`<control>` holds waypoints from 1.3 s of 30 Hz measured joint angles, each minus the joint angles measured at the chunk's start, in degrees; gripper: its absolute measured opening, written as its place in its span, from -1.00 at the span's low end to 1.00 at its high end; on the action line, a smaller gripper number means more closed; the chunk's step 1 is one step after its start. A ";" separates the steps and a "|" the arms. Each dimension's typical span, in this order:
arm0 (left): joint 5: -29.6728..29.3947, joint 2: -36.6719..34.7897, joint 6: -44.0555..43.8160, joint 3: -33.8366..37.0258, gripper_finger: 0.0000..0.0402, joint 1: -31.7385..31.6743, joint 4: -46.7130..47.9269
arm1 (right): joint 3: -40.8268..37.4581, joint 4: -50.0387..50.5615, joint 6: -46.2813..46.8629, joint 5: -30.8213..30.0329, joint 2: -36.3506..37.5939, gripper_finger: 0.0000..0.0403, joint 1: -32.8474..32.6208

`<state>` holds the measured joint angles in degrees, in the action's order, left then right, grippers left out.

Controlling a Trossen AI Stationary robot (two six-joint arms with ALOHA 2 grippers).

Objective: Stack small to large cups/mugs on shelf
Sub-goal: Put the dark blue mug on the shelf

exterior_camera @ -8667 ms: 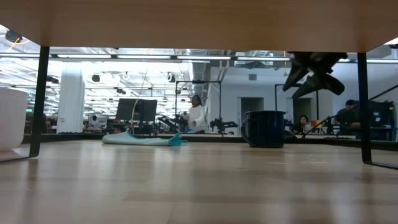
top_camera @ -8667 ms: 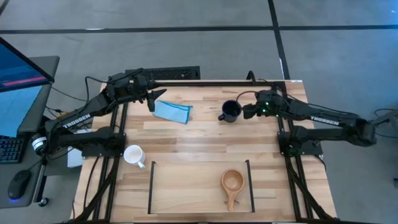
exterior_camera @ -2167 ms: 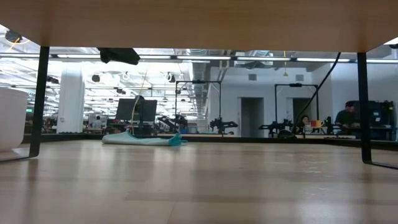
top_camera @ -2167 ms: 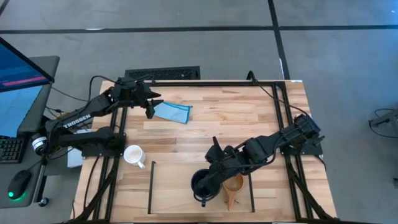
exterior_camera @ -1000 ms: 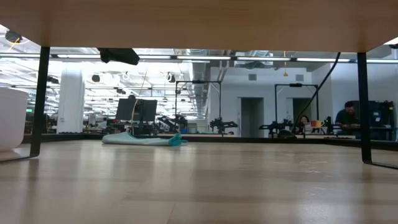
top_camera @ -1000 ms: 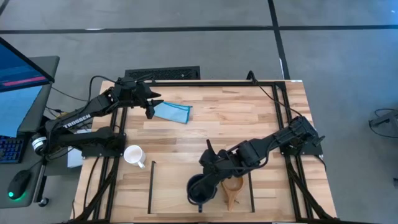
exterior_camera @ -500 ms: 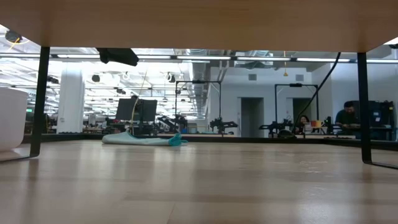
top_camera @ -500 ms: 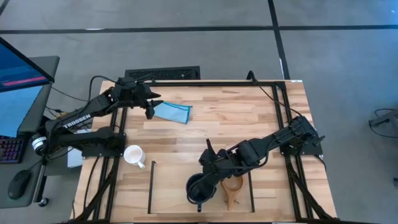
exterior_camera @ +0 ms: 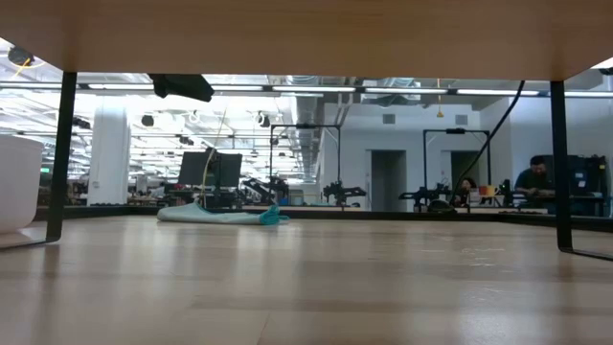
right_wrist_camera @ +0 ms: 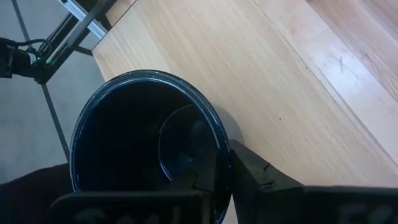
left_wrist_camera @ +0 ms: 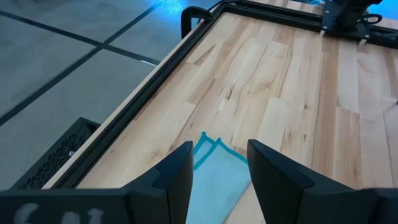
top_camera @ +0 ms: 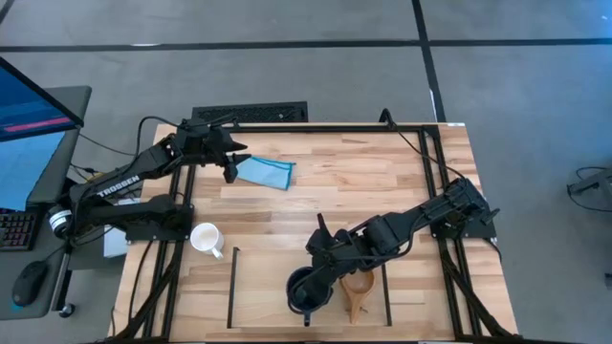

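Note:
The dark mug (top_camera: 306, 290) stands upright on the shelf (top_camera: 268, 298), just left of the tan wooden cup (top_camera: 357, 281). My right gripper (top_camera: 321, 277) is shut on the dark mug's rim at its far right side. The white mug (top_camera: 205, 236) rests on its base on the table, off the shelf's far left corner. At the far left my left gripper (left_wrist_camera: 217, 167) hovers open over the light-blue cloth (top_camera: 265, 172) with nothing between its fingers. My right gripper has the dark mug's rim wall (right_wrist_camera: 219, 148) between its two fingers, one finger (right_wrist_camera: 186, 184) inside the mug and one (right_wrist_camera: 256, 178) outside. The fingers slant down onto it from the table's right. The mug stands upright with its base on the shelf.
The shelf's thin black rails (top_camera: 232, 287) run along its left and right ends (top_camera: 385, 285). In the low view the shelf's legs (exterior_camera: 59, 153) stand on the table under its board. A black frame (top_camera: 316, 127) borders the tabletop. A keyboard and mouse lie off the table's left.

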<state>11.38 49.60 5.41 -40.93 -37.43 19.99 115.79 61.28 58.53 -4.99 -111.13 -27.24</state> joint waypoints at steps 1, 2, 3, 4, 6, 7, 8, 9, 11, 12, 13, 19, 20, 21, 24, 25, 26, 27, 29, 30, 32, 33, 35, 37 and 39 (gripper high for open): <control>0.00 0.00 0.00 0.00 -0.29 0.01 -0.02 | 0.00 0.00 0.00 0.02 0.00 -0.76 0.00; 0.00 0.00 0.00 0.00 -0.29 0.00 -0.02 | 0.00 0.00 0.02 0.04 0.00 -0.76 0.00; 0.00 0.00 0.00 0.00 -0.29 0.00 -0.02 | 0.00 0.00 0.02 0.10 0.02 -0.75 0.00; 0.00 0.00 0.00 0.00 -0.29 0.00 -0.02 | 0.00 0.00 0.02 0.29 0.02 -0.75 0.02; 0.00 0.00 0.00 0.00 -0.29 0.00 -0.04 | 0.00 0.00 0.02 0.44 0.02 -0.75 0.00; 0.00 0.00 0.00 0.00 -0.29 0.00 -0.04 | 0.00 0.00 0.02 0.44 0.02 -0.75 0.00; -0.01 0.00 0.00 0.00 -0.29 0.00 -0.04 | 0.00 0.00 0.04 0.44 0.02 -0.75 0.00; 0.00 0.00 0.00 0.00 -0.29 0.00 -0.04 | 0.00 0.00 0.03 0.46 0.02 -0.75 0.00; 0.00 0.00 0.00 0.00 -0.29 0.00 -0.04 | 0.00 0.00 0.02 0.45 0.02 -0.74 0.00; 0.00 0.00 0.00 0.00 -0.29 0.00 -0.05 | 0.00 0.02 0.02 0.46 0.02 -0.74 0.00; -0.01 0.00 0.00 0.00 -0.29 0.00 -0.07 | 0.00 0.02 0.00 0.45 0.02 -0.74 0.01; 0.00 0.00 0.00 0.00 -0.29 0.00 -0.09 | 0.00 0.02 0.02 0.48 0.02 -0.74 0.00; 0.00 0.00 0.00 0.00 -0.29 0.00 -0.10 | 0.00 0.04 0.04 0.48 0.02 -0.74 0.00; 0.00 0.00 0.00 0.00 -0.29 0.00 -0.12 | 0.00 0.03 0.07 0.48 0.02 -0.74 0.00; -0.04 0.00 0.16 0.00 -0.29 0.01 -0.14 | 0.00 0.03 0.08 0.49 0.02 -0.74 0.00; -0.03 0.00 0.16 0.00 -0.29 0.00 -0.15 | 0.00 0.03 0.16 0.50 0.02 -0.74 0.00; -0.04 0.00 0.17 0.00 -0.29 0.00 -0.15 | 0.00 0.03 0.45 0.51 0.02 -0.74 0.00; -0.04 0.00 0.17 0.00 -0.29 0.01 -0.15 | 0.00 0.04 0.82 0.52 0.02 -0.74 0.00; -0.06 0.00 0.17 0.00 -0.29 0.00 -0.15 | 0.00 0.04 1.02 0.50 0.02 -0.74 0.00; -0.07 0.00 0.17 0.00 -0.29 0.01 -0.15 | 0.00 0.02 1.04 0.52 0.02 -0.74 0.00; -0.07 0.00 0.20 0.00 -0.29 0.00 -0.15 | 0.00 0.03 1.04 0.52 0.02 -0.74 0.00; -0.07 0.00 0.20 0.00 -0.29 0.00 -0.15 | 0.00 0.04 1.04 0.55 0.02 -0.74 0.00; -0.09 0.00 0.20 0.00 -0.29 0.00 -0.15 | 0.00 0.04 1.04 0.63 0.02 -0.74 0.00; -0.09 0.00 0.22 0.00 -0.29 0.01 -0.15 | 0.00 0.02 1.04 0.64 0.02 -0.74 0.00; -0.11 0.00 0.23 0.00 -0.29 0.00 -0.15 | 0.00 0.02 1.06 0.63 0.02 -0.74 0.00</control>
<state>11.27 49.60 5.64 -40.93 -37.43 19.84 115.79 61.30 59.59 -4.36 -111.11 -27.24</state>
